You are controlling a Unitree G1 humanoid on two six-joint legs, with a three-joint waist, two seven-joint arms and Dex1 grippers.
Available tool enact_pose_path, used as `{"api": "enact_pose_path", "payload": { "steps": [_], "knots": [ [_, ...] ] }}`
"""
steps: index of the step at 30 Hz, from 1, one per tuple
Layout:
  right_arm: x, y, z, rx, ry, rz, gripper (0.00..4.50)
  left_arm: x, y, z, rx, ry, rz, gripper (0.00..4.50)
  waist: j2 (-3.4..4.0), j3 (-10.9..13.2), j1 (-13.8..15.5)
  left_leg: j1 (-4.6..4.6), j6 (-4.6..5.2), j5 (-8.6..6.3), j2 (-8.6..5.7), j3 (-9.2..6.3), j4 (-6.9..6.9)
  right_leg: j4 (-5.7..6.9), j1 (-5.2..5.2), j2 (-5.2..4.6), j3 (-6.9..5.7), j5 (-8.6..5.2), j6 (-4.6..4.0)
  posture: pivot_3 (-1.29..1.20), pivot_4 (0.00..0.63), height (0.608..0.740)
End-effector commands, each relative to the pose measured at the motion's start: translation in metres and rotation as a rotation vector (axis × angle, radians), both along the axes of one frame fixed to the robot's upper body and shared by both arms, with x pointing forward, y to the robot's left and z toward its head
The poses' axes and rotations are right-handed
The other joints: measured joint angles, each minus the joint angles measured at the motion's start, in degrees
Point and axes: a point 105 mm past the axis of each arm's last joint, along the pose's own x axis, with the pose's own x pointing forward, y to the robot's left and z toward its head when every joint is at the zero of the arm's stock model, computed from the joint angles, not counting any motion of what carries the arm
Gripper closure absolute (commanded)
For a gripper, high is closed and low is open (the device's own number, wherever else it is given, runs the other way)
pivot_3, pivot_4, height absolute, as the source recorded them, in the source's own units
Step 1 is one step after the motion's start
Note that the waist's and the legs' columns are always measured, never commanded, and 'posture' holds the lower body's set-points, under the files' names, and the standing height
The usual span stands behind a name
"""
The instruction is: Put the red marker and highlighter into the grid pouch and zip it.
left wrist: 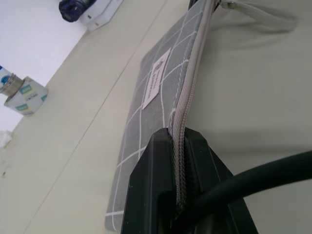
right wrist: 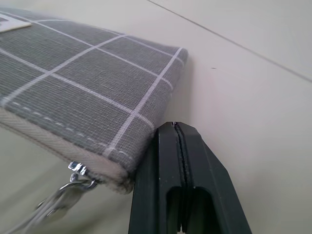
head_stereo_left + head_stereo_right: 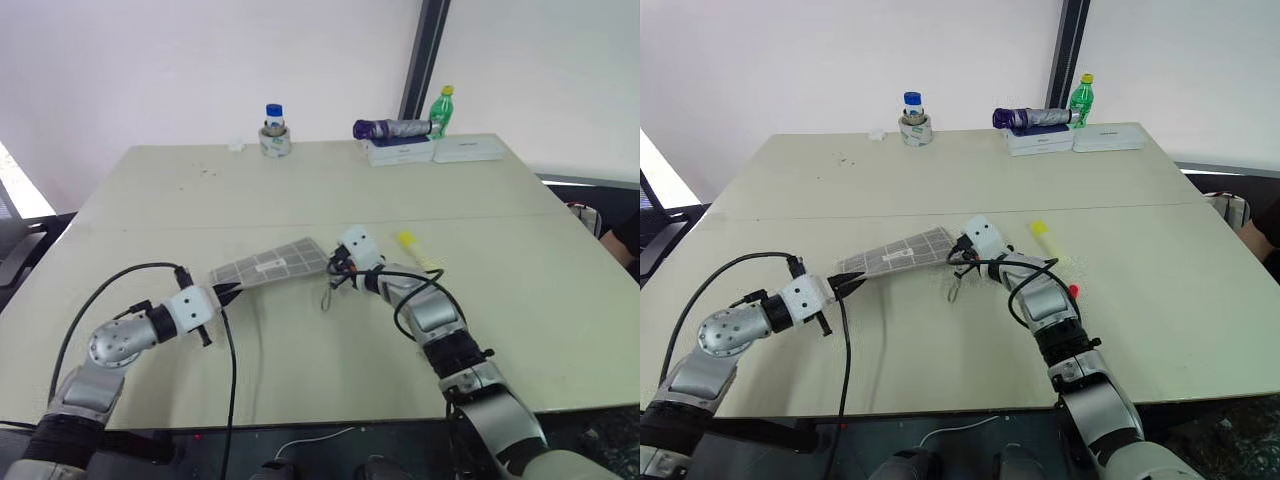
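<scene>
The left gripper (image 1: 178, 146) clamps the zipper edge at the grid pouch's (image 3: 275, 264) left end. The right gripper (image 2: 179, 134), fingers pressed together, sits at its right end. The highlighter (image 3: 411, 243) lies just right of it.

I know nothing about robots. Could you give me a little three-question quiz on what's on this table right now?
1. True or false: the highlighter is already inside the grid pouch.
2. Which gripper is clamped on the pouch's zipper edge?
3. The green bottle stands: A) at the table's far edge, B) beside the pouch, C) in a gripper.
Key: 1 false, it lies out on the table. 2 the left gripper. 3 A.
</scene>
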Motion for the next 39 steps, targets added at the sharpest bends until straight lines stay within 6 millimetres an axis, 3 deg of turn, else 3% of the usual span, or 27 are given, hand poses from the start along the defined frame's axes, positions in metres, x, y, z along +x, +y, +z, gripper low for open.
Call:
{"api": "enact_pose_path", "payload": {
  "steps": [1, 5, 8, 12, 16, 22, 39],
  "knots": [
    [0.004, -0.012, 0.037, -0.043, -0.153, -0.017, 4.5, 0.0, -0.005, 0.019, -0.075, -0.03, 0.063, 4.47, 0.0, 0.0, -0.03, 0.0, 0.0, 0.0, 0.0, 0.0, 0.0, 0.0, 0.0, 0.0, 0.0, 0.0, 0.0, 0.0, 0.15, 0.74],
    [-0.002, -0.047, 0.047, -0.063, -0.149, -0.054, 4.5, 0.0, -0.008, 0.02, -0.179, -0.005, 0.164, 4.47, 0.0, 0.0, 0.09, 0.0, 0.0, 0.0, 0.0, 0.0, -0.01, 0.0, 0.0, 0.01, 0.0, 0.0, 0.0, 0.0, 0.15, 0.74],
    [-0.012, -0.055, 0.053, -0.053, -0.14, -0.027, 3.58, -0.001, -0.009, 0.022, -0.227, 0.007, 0.205, 4.5, -0.01, -0.01, -0.01, 0.0, 0.0, 0.0, 0.01, 0.01, -0.01, -0.01, 0.01, 0.01, 0.01, 0.0, 0.0, 0.0, 0.15, 0.74],
    [-0.031, -0.056, 0.068, 0.014, -0.119, 0.035, 1.53, 0.0, -0.014, 0.03, -0.349, 0.021, 0.253, 4.5, -0.01, 0.0, 0.15, 0.0, 0.0, 0.0, 0.04, 0.02, 0.01, -0.01, 0.03, 0.03, 0.01, 0.0, 0.0, 0.0, 0.15, 0.74],
    [-0.038, -0.04, 0.074, 0.144, -0.066, 0.069, 1.53, -0.001, -0.021, 0.032, -0.361, 0.031, 0.246, 4.5, -0.02, -0.01, 0.18, 0.01, 0.0, 0.0, 0.05, 0.01, 0.01, 0.0, 0.04, 0.04, 0.01, 0.0, 0.0, 0.0, 0.15, 0.74],
    [-0.031, -0.017, 0.066, 0.225, -0.02, 0.047, 1.53, -0.004, -0.032, 0.033, -0.353, 0.033, 0.219, 4.5, -0.02, -0.01, 0.34, 0.02, 0.0, 0.0, 0.04, 0.02, 0.03, 0.0, 0.06, 0.03, 0.01, 0.0, 0.0, 0.0, 0.15, 0.74],
    [-0.012, 0.002, 0.065, 0.239, -0.048, 0.049, 1.53, -0.011, -0.041, 0.03, -0.317, 0.046, 0.167, 4.5, -0.02, -0.01, 0.23, 0.02, -0.01, 0.01, 0.03, 0.02, 0.03, -0.01, 0.05, 0.03, 0.01, 0.0, 0.0, 0.0, 0.15, 0.74]
  ]
}}
